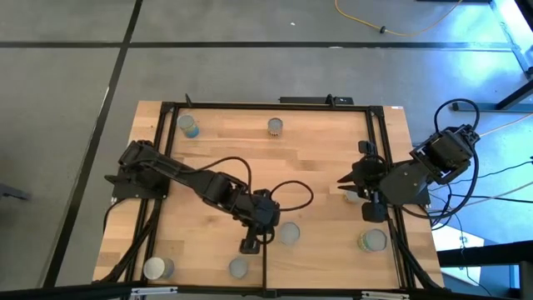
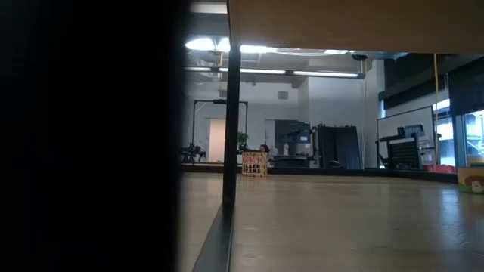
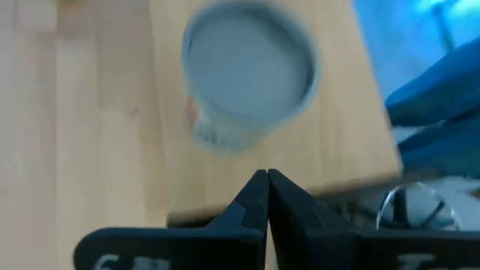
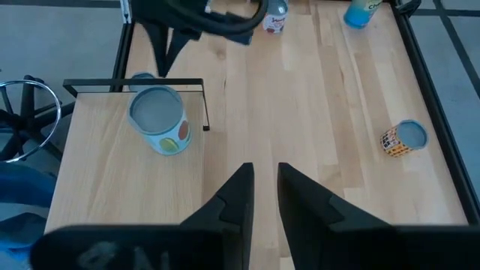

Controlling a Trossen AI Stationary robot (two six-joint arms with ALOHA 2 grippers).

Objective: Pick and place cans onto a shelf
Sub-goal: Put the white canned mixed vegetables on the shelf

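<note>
The shelf (image 1: 333, 250) is a pale raised panel at the table's near right; its underside (image 2: 340, 23) shows in the low view. A grey-topped can (image 3: 247, 71) stands upright on it, near its left edge strip (image 4: 135, 81). My left gripper (image 3: 267, 180) is shut and empty. It hovers just left of that can (image 1: 289, 233) and slants down toward it. A green-yellow can (image 1: 373, 240) stands on the shelf's right part. My right gripper (image 4: 264, 171) is open and empty above the shelf's far right (image 1: 343, 181).
Other cans stand on the plank table: a blue one (image 1: 189, 126) at the far left, one (image 1: 276, 127) at the far middle, and two (image 1: 156, 268) (image 1: 239, 267) near the front edge, left of the shelf. A dark frame rail (image 1: 266, 106) borders the table.
</note>
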